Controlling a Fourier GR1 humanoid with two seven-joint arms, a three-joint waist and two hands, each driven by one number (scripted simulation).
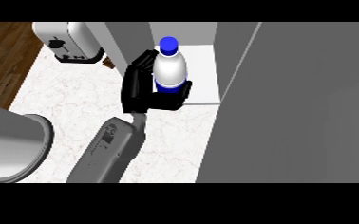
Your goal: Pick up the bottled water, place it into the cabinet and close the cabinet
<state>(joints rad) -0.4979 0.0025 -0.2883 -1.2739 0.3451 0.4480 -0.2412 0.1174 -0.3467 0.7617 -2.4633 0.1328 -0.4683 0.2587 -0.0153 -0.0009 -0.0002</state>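
Clamped on the bottled water [170, 69], the robot hand [144, 88] should, I judge, keep it upright onto the cabinet [203, 92] shelf ahead.

Bottled water [170, 66] upright at the open front of the cabinet [203, 71], over the shelf edge, held in a hand [144, 88] reaching in from the table [77, 104] side; which hand, can't tell. Cabinet door [288, 104] stands open to the right. Toaster [69, 40] on the table, far left. Round pot [21, 147] at near-left edge.
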